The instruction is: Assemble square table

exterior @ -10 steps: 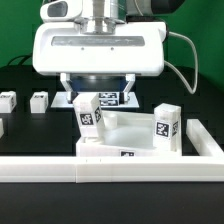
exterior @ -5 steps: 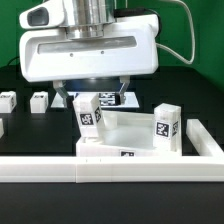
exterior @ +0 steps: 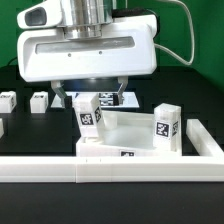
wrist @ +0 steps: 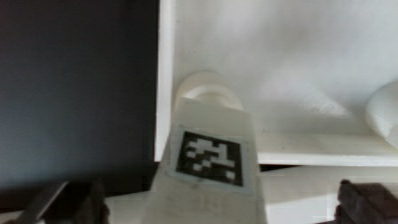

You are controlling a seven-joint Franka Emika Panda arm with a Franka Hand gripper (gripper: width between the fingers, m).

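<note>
The square table top (exterior: 105,150) lies rim-up behind the front rail. Two white tagged legs stand in it, one leaning at the corner on the exterior view's left (exterior: 88,112) and one on the right (exterior: 167,127). My gripper (exterior: 94,97) hangs open just above the left leg, a finger on each side and neither touching it. The wrist view shows that leg (wrist: 214,155) rising between the two dark fingertips (wrist: 63,205) of the gripper (wrist: 214,206), with the table top's inside (wrist: 285,60) beyond. The rounded base of the other leg (wrist: 384,110) shows at the picture's edge.
Loose white legs (exterior: 8,101) (exterior: 39,100) stand on the black table at the exterior view's left. The long white border rail (exterior: 110,172) runs across the front. The marker board (exterior: 110,98) lies behind the table top, partly hidden by the gripper.
The gripper shifted toward the exterior view's left over the first half second, then drifted slightly farther left. Its jaws have stayed open and no part has moved.
</note>
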